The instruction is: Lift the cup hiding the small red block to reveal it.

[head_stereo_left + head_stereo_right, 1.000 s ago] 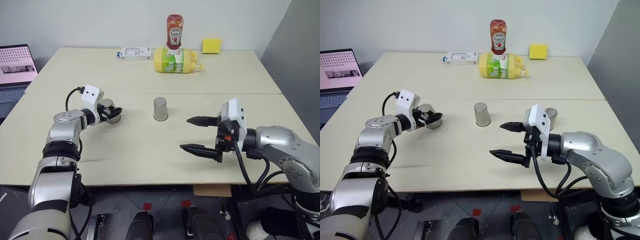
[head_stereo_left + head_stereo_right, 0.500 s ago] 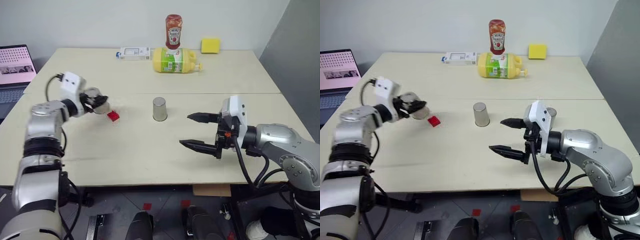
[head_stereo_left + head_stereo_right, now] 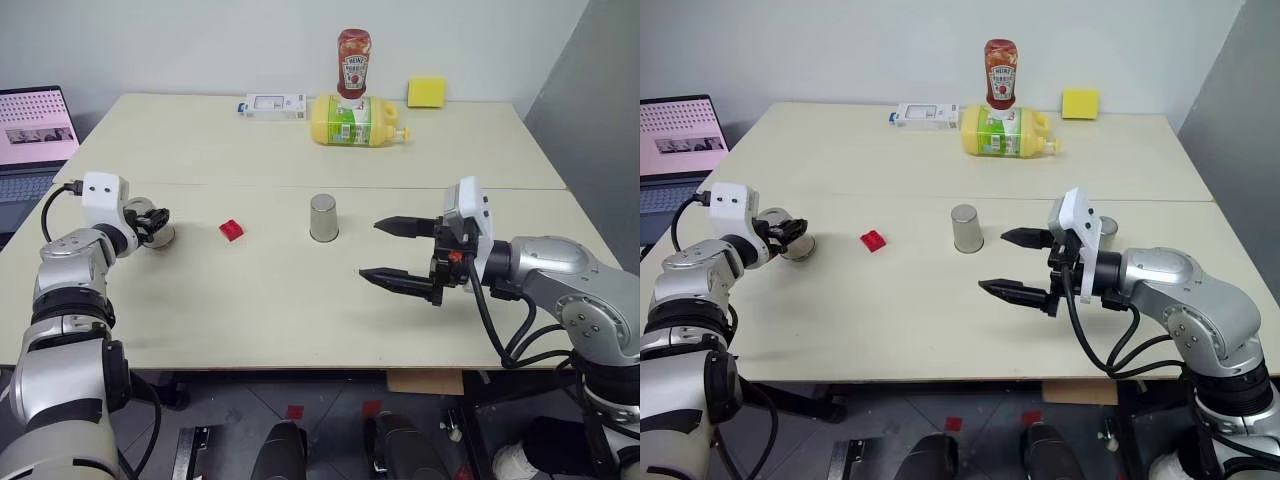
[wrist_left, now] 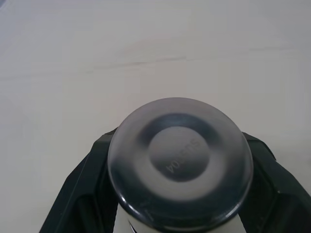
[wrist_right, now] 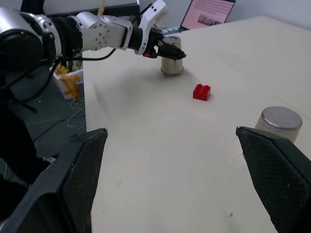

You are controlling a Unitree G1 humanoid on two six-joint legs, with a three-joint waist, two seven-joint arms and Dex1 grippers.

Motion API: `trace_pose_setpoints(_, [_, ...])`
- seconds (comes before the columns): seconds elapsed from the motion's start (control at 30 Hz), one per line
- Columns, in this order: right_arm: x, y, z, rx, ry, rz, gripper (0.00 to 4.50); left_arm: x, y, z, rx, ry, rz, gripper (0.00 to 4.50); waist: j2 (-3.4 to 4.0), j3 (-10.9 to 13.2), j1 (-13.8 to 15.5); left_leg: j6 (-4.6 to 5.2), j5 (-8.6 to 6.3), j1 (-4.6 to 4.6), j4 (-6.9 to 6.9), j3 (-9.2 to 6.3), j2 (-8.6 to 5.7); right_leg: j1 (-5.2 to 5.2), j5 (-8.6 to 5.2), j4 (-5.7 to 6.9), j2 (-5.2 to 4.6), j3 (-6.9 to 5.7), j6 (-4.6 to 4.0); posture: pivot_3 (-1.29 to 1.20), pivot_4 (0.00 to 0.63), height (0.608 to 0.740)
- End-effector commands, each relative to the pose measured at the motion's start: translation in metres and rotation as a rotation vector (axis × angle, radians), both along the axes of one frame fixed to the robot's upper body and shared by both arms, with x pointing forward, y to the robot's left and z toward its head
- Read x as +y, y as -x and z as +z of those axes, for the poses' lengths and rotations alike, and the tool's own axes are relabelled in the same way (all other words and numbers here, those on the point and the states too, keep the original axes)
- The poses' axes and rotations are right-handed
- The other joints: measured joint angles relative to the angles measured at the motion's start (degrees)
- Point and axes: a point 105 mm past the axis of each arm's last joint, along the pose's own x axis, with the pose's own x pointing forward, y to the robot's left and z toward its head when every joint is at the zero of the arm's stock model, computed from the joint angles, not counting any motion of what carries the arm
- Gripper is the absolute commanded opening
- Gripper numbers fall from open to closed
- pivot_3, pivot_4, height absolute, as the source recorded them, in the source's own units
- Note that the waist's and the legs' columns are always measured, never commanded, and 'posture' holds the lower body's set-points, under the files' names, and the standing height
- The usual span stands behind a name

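Observation:
The small red block [image 3: 231, 230] lies uncovered on the table, left of the middle. My left gripper [image 3: 153, 223] is shut on the cup [image 3: 159, 234], well to the left of the block. That cup is upside down and low at the table; I cannot tell whether it touches. In the left wrist view its round base [image 4: 180, 159] sits between my black fingers [image 4: 80, 194]. A second identical cup [image 3: 322, 217] stands upside down mid-table. A third [image 3: 1103, 228] peeks from behind my right gripper [image 3: 370, 249], which hovers open and empty over the table's right half.
Along the far edge are a white box [image 3: 272, 104], a yellow bottle [image 3: 355, 120] on its side, a ketchup bottle [image 3: 351, 62] standing on its cap and a yellow sponge [image 3: 424, 91]. A laptop [image 3: 35, 130] sits off the table's left side.
My left gripper lifted the cup off the red block and carried it left, then down toward the table. The block stays where it was uncovered. The right gripper kept still.

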Motion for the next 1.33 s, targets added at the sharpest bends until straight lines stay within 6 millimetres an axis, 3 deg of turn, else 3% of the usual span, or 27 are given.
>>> trace_pose_setpoints(0.03, [-0.001,0.002,0.003,-0.052,0.030,0.008,4.50,0.002,-0.003,0.015,-0.062,0.033,0.013,2.66,0.00,0.0,0.0,0.00,0.00,0.00,0.00,0.00,0.00,0.00,0.00,0.01,0.00,0.00,0.00,0.00,0.150,0.740])
trace_pose_setpoints(0.07, [0.000,0.002,0.002,-0.053,0.033,0.008,4.50,0.001,-0.003,0.013,-0.056,0.050,0.010,3.37,0.00,0.0,0.0,0.00,0.00,0.00,0.01,0.00,0.00,0.00,0.00,0.02,0.00,-0.01,0.00,0.00,0.150,0.740])
trace_pose_setpoints(0.27, [-0.001,0.002,0.001,-0.055,0.037,0.010,4.50,0.000,-0.004,0.019,-0.072,0.048,-0.009,4.43,0.00,0.0,0.0,0.00,0.00,0.02,0.01,0.00,0.00,0.00,0.01,0.02,0.01,0.00,-0.01,0.00,0.150,0.740])
trace_pose_setpoints(0.4, [-0.001,0.002,0.003,-0.059,0.029,0.015,4.50,-0.001,-0.004,0.029,-0.103,0.039,-0.020,4.43,0.00,0.0,0.0,0.00,0.00,0.01,0.01,0.00,0.01,0.00,0.03,0.02,0.01,0.00,-0.05,0.00,0.150,0.740])
trace_pose_setpoints(0.53, [-0.002,0.002,0.003,-0.057,0.021,0.013,4.50,-0.004,-0.001,0.065,-0.238,-0.051,-0.059,4.43,-0.01,0.0,0.0,-0.01,0.00,0.00,0.01,0.00,0.02,0.00,0.03,0.02,0.00,-0.01,-0.05,0.00,0.150,0.740])
trace_pose_setpoints(0.67, [-0.003,0.002,0.003,-0.057,0.013,0.010,4.50,-0.006,0.004,0.087,-0.299,-0.115,-0.043,4.43,0.00,0.0,0.0,-0.01,0.01,0.02,0.01,0.00,0.03,0.00,0.04,0.02,0.00,0.01,-0.06,0.00,0.150,0.740])
trace_pose_setpoints(0.77, [-0.004,0.000,0.003,-0.062,0.003,-0.002,4.50,-0.025,0.011,0.105,-0.324,-0.217,-0.129,4.43,0.00,0.0,0.0,-0.01,0.01,0.02,0.00,0.00,0.03,0.00,0.04,0.02,0.00,0.01,-0.06,0.00,0.150,0.740])
trace_pose_setpoints(0.87, [-0.008,-0.002,0.001,-0.068,0.004,-0.020,4.50,-0.052,0.025,0.104,-0.267,-0.235,-0.308,4.43,0.00,0.0,-0.1,-0.02,0.01,0.02,0.01,0.01,0.03,0.01,0.04,0.04,0.00,0.03,-0.07,0.00,0.150,0.740])
trace_pose_setpoints(0.93, [-0.015,-0.004,-0.003,-0.073,0.022,-0.047,4.50,-0.065,0.046,0.098,-0.209,-0.244,-0.437,4.43,0.00,0.0,-0.2,-0.02,0.01,0.03,0.00,0.02,0.04,0.01,0.04,0.03,-0.01,0.04,-0.07,0.00,0.150,0.740])
trace_pose_setpoints(1.07, [-0.031,-0.007,-0.012,-0.076,0.045,-0.099,4.50,-0.068,0.079,0.085,-0.066,-0.266,-0.549,4.43,0.02,0.0,-0.2,-0.02,0.01,0.06,-0.04,0.04,0.08,-0.01,0.02,0.02,-0.01,0.06,-0.09,0.00,0.150,0.740])
trace_pose_setpoints(1.33, [-0.067,-0.006,-0.011,-0.098,0.056,-0.188,4.50,-0.071,0.109,0.071,0.049,-0.277,-0.614,4.43,0.02,0.0,0.1,0.00,0.01,0.21,0.00,0.06,0.09,0.08,-0.06,0.03,0.05,0.06,0.05,0.00,0.150,0.740])
